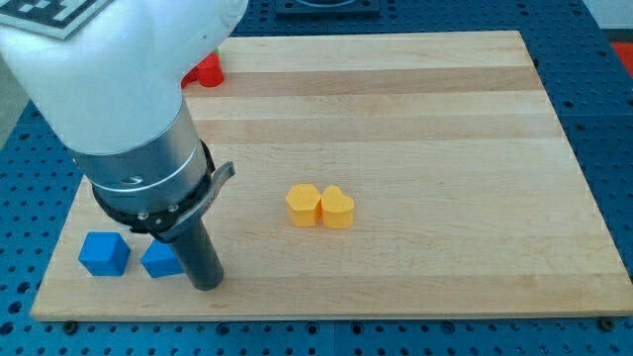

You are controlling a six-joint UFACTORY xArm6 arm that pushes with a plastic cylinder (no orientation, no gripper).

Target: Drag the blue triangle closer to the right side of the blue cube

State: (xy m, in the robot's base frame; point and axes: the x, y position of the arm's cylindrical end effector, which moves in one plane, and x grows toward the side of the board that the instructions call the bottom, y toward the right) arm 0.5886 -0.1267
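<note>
My tip (207,285), the lower end of the dark rod, rests on the pale wooden counter (445,148), touching the small blue triangle block's (158,261) right side. The blue cube (104,253) sits just left of that triangle. There is no gripper, so nothing is grasped. Two yellow blocks (319,206) touch mid-counter; a red block (207,70) peeks out at the view's top.

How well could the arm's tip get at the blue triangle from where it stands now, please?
Probably yes: my tip sits right beside the blue triangle on the view's right, nothing between. The blue cube lies just beyond it, leftward.
</note>
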